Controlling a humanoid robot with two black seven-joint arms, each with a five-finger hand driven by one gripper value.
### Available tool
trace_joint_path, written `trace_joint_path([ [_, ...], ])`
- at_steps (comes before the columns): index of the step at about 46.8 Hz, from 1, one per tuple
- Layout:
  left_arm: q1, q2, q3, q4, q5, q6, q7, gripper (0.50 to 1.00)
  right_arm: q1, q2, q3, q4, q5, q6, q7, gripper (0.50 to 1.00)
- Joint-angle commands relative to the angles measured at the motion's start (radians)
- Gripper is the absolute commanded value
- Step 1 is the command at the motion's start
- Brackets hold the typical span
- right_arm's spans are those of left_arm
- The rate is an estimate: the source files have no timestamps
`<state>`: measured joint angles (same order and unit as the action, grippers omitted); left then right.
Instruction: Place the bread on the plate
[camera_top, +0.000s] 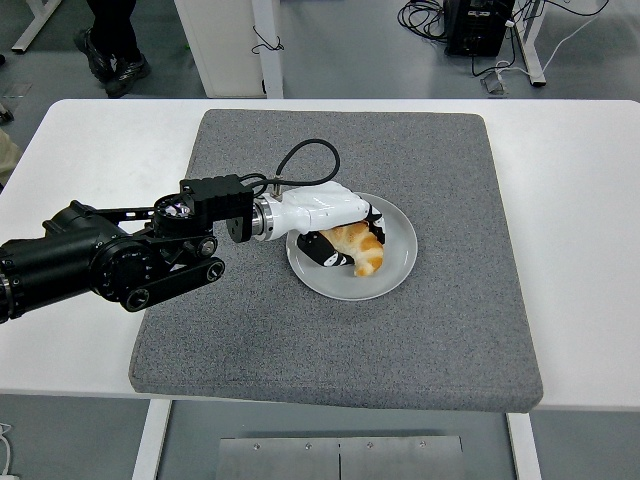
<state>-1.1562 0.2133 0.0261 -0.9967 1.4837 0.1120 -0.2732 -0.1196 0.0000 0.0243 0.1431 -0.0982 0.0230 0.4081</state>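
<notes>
Left hand (335, 228) reaches in from the left edge on a black arm (110, 262), white shell over the back of the hand, black cable (300, 160) looping up off the wrist. Hand sits low over the left part of the plate (395, 272), fingers (322, 248) curled around the bread (360, 246). Bread is a golden-orange croissant-like piece, lying inside the plate, its tapered end pointing down toward the plate's near rim. Bread looks to be touching the plate surface, but contact under the hand is hidden, can't tell for sure. Thumb side of the hand is not readable from this angle.

Plate is round, pale grey-white, resting on a grey mat (330, 340) near the mat's centre. Mat covers the middle of the white worktop (580, 250). Right arm not visible.

Beyond the far edge of the worktop: a person's legs and dark shoes (112, 45) at top left, a white table leg (225, 45), cables and a dark box (478, 25) on the floor at top right.
</notes>
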Motion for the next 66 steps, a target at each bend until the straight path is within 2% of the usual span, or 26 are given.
trace_joint_path([
  [1,0.006,0.0,0.002,0.0,0.001,0.005,0.0,0.5,0.0,0.0,0.0,0.0,0.0,0.0,0.0,1.0],
  [11,0.012,0.0,0.032,0.0,0.0,0.028,0.0,0.5,0.0,0.0,0.0,0.0,0.0,0.0,0.0,1.0],
  [32,0.012,0.002,0.032,0.0,-0.008,0.032,0.002,0.5,0.0,0.0,0.0,0.0,0.0,0.0,0.0,1.0],
  [33,0.012,0.002,0.032,0.0,-0.011,0.032,0.002,0.582,0.0,0.0,0.0,0.0,0.0,0.0,0.0,1.0],
  [34,0.01,0.003,0.032,0.0,-0.011,0.032,0.002,0.697,0.0,0.0,0.0,0.0,0.0,0.0,0.0,1.0],
  [37,0.003,0.011,0.032,-0.011,-0.014,0.031,0.002,0.772,0.0,0.0,-0.001,0.0,0.0,0.0,0.0,1.0],
  [38,-0.002,0.014,0.032,-0.014,-0.016,0.029,0.002,0.826,0.0,0.0,0.0,0.0,0.0,0.0,0.0,1.0],
  [40,-0.003,0.02,0.032,-0.019,-0.016,0.025,0.002,0.977,0.0,0.0,0.0,0.0,0.0,0.0,0.0,1.0],
  [55,-0.042,0.072,0.034,-0.083,-0.016,0.018,0.002,0.984,0.0,0.0,0.0,0.0,0.0,0.0,0.0,1.0],
  [61,-0.082,0.129,0.022,-0.16,-0.031,-0.011,0.0,0.984,0.0,0.0,0.0,0.0,0.0,0.0,0.0,1.0],
  [66,-0.115,0.167,0.012,-0.198,-0.118,-0.018,-0.012,0.984,0.0,0.0,0.0,0.0,0.0,0.0,0.0,1.0],
])
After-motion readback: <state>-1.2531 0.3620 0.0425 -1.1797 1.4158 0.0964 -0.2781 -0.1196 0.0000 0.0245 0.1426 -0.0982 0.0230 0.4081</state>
